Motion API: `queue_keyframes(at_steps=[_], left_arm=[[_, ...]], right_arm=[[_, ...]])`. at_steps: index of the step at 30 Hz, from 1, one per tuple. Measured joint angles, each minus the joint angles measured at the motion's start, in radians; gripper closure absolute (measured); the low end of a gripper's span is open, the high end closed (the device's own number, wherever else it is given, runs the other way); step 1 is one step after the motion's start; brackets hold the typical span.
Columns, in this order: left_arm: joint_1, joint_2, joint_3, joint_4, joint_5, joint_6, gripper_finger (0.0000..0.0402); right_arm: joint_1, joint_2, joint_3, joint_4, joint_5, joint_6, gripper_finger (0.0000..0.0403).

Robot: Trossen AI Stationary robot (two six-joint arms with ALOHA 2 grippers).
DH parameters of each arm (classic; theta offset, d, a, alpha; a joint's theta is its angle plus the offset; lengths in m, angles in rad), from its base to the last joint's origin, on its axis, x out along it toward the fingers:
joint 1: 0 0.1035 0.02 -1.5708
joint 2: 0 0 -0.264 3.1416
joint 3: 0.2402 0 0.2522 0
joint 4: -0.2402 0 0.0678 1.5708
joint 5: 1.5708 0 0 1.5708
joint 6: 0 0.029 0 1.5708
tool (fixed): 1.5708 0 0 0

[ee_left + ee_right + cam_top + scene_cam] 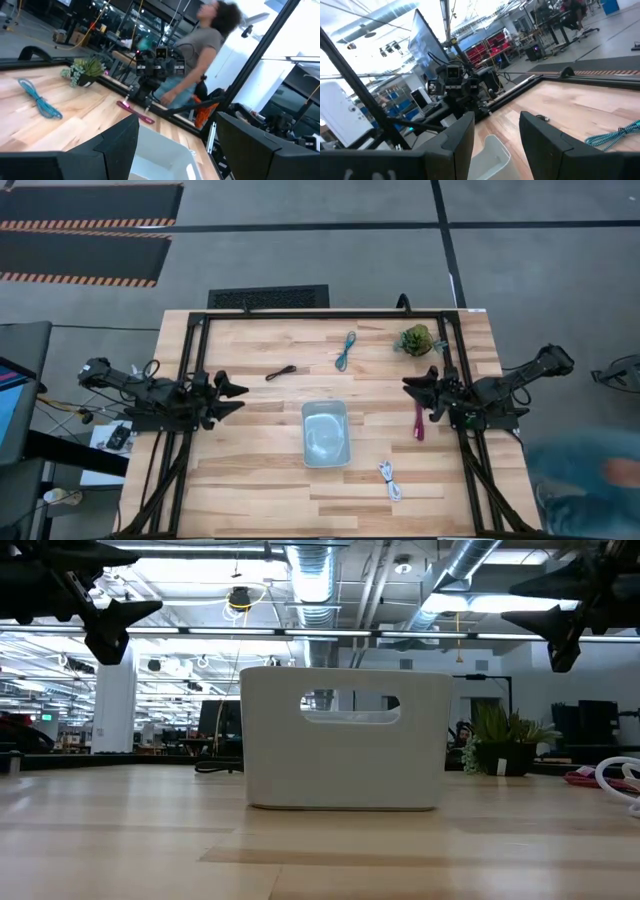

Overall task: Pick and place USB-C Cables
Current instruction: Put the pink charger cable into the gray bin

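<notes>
Four cable bundles lie flat on the wooden table: the black one left of centre, the teal-blue one toward the far edge, the maroon one just under my right gripper's side, the white one near the tray's near right corner. The pale grey tray stands at the table's middle. My left gripper hovers open at the left edge, my right gripper open at the right edge, both raised above the table and holding nothing. The left wrist view shows the teal cable and the maroon cable.
A green plant tuft in a small pot stands at the far right corner. A black frame runs round the table. A person moves beyond the right edge. Bare wood lies between the tray and both arms.
</notes>
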Motion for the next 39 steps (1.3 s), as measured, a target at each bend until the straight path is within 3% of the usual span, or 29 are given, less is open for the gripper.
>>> queue_keyframes(at_steps=[8, 14, 21, 26, 30, 33, 39], left_arm=[[0.000, 0.000, 0.000, 0.024, -0.030, 0.000, 0.0150], [0.001, 0.002, 0.021, -0.011, -0.086, -0.077, 0.0150], [0.002, 0.014, 0.110, -0.002, -0.086, -0.101, 0.0150], [0.002, 0.061, 0.191, -0.006, -0.119, -0.049, 0.0150], [0.002, 0.111, 0.251, -0.068, -0.165, -0.046, 0.0150], [0.002, 0.146, 0.276, -0.100, -0.203, -0.070, 0.0150], [0.002, 0.188, 0.314, -0.144, -0.248, -0.117, 0.0150]], right_arm=[[0.000, 0.000, 0.001, -0.004, 0.010, 0.000, 0.0221], [-0.001, 0.000, 0.005, 0.021, 0.141, -0.001, 0.0221], [-0.040, 0.036, 0.122, -0.057, 0.174, -0.002, 0.0228], [-0.045, 0.148, 0.329, -0.339, 0.149, 0.024, 0.0241], [-0.053, 0.285, 0.546, -0.660, 0.146, 0.147, 0.0254], [-0.070, 0.387, 0.719, -0.944, 0.098, 0.318, 0.0266], [-0.136, 0.563, 0.953, -1.462, -0.114, 0.736, 0.0295]])
